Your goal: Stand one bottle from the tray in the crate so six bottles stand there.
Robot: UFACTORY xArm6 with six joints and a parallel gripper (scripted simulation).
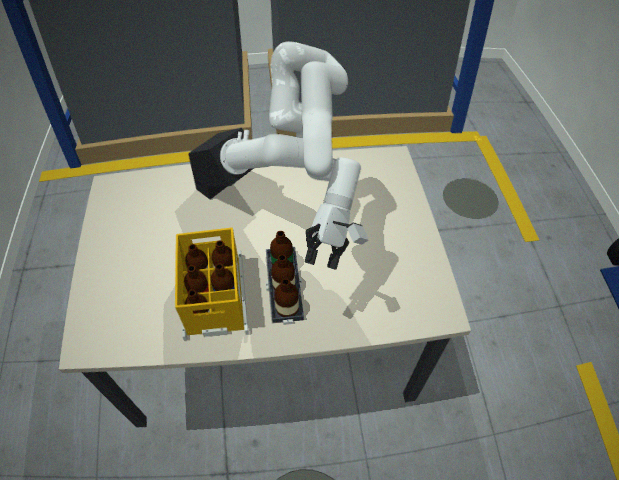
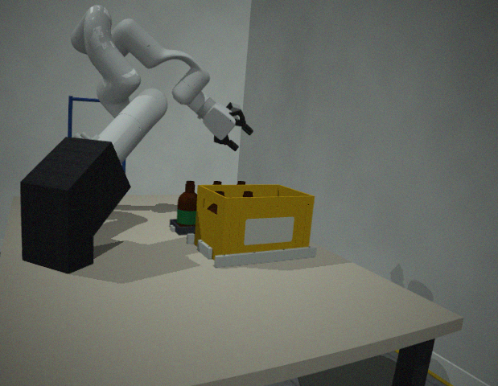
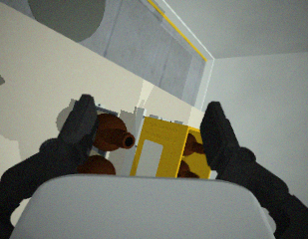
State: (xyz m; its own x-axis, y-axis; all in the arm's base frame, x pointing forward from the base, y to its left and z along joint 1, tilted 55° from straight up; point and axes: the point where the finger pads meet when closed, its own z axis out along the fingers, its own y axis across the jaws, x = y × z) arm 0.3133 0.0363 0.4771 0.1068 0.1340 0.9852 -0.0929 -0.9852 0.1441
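A yellow crate [image 1: 210, 281] stands on the table and holds several brown bottles [image 1: 208, 268]; its front right cell looks empty. Next to it on the right, a dark tray carries three brown bottles [image 1: 283, 273] in a row, all upright. My gripper [image 1: 323, 256] is open and empty, high above the table just right of the tray's far end. In the exterior view the gripper [image 2: 235, 132] hangs well above the crate [image 2: 257, 219]. In the wrist view the open fingers frame a tray bottle [image 3: 113, 139] and the crate [image 3: 165, 154].
The arm's black base box [image 1: 213, 164] sits at the back of the table [image 1: 257, 248]. White stops [image 2: 263, 256] edge the crate's foot. The table's front edge lies close to the crate and the tray.
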